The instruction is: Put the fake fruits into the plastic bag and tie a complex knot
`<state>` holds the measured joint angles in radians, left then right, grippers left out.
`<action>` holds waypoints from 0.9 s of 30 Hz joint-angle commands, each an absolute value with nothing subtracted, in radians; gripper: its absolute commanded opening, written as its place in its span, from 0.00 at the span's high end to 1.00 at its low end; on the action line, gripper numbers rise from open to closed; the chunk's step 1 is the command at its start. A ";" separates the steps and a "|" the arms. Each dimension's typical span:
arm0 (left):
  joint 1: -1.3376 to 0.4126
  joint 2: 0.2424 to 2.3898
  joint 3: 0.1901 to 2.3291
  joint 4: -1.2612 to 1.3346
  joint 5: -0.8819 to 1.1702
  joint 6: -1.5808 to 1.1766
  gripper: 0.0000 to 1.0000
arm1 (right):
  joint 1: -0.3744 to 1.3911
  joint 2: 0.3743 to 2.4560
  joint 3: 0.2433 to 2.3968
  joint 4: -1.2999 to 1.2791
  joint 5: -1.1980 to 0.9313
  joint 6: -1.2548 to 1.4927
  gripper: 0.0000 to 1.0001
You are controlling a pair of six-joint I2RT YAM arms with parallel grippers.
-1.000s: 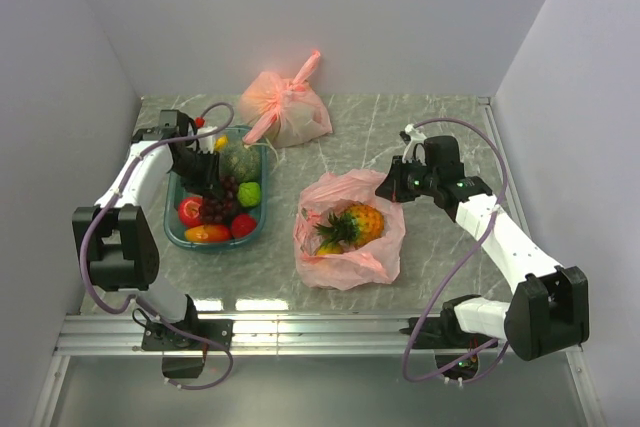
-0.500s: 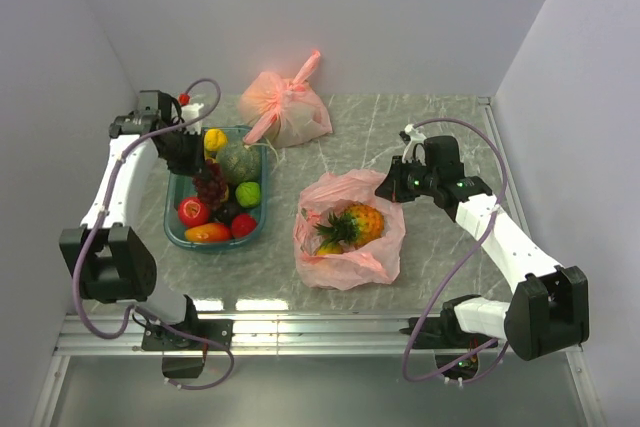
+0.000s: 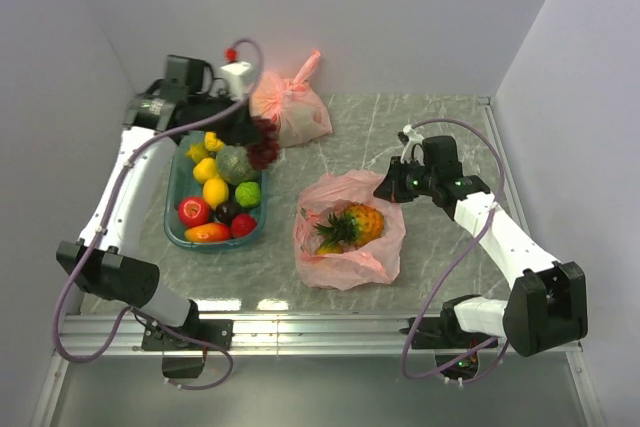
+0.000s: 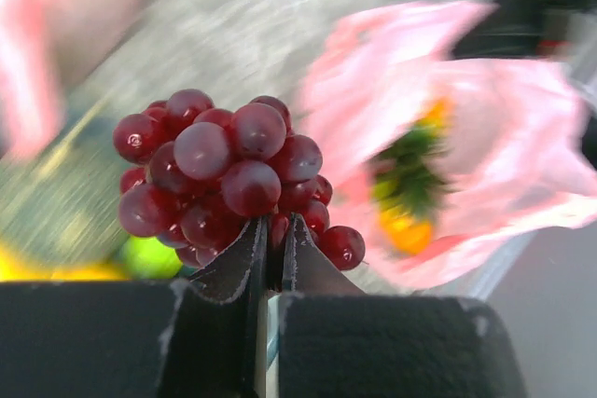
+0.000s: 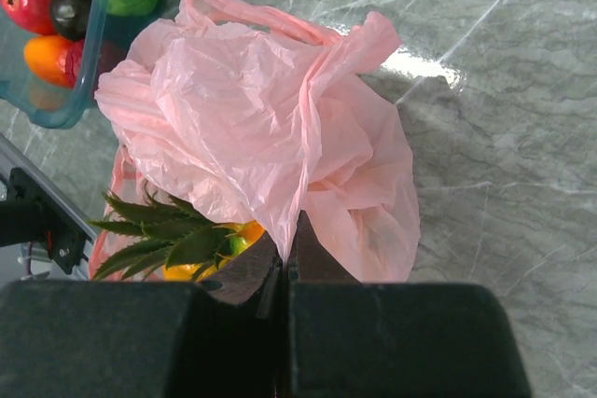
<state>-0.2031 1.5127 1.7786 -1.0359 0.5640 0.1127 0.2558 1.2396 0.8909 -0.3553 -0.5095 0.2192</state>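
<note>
My left gripper (image 3: pixel 250 133) is shut on the purple grapes (image 3: pixel 263 150) and holds the bunch in the air beyond the teal basket's (image 3: pixel 176 231) far right corner; the grapes fill the middle of the left wrist view (image 4: pixel 224 174). My right gripper (image 3: pixel 384 190) is shut on the upper right edge of the plastic bag (image 3: pixel 345 252), which lies open at mid-table with the pineapple (image 3: pixel 352 224) inside. In the right wrist view the bag (image 5: pixel 280 128) rises from my shut jaws and the pineapple leaves (image 5: pixel 154 230) show below. The basket holds lemons (image 3: pixel 215 191), a lime (image 3: pixel 248 193), a red apple (image 3: pixel 192 211) and a mango (image 3: pixel 208 233).
A paler tied pink bag (image 3: pixel 295 107) with a stiff tail sits at the back, right behind the hanging grapes. Grey walls close in the marble table on three sides. A metal rail runs along the near edge.
My left gripper has lifted the grapes out of the basket and swung up and to the right, towards the back. The right arm has barely moved.
</note>
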 commanded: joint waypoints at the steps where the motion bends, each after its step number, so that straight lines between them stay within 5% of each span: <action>1: -0.366 1.548 1.802 -0.875 0.652 0.060 1.00 | 0.261 1.246 0.916 -0.325 -0.526 0.227 1.00; 14: -0.804 1.644 1.508 -0.560 0.738 0.064 1.00 | 0.256 1.259 0.960 -0.347 -0.489 0.236 1.00; 27: -0.876 1.807 1.512 -0.961 0.859 0.326 0.99 | 0.247 1.246 0.951 -0.339 -0.503 0.242 1.00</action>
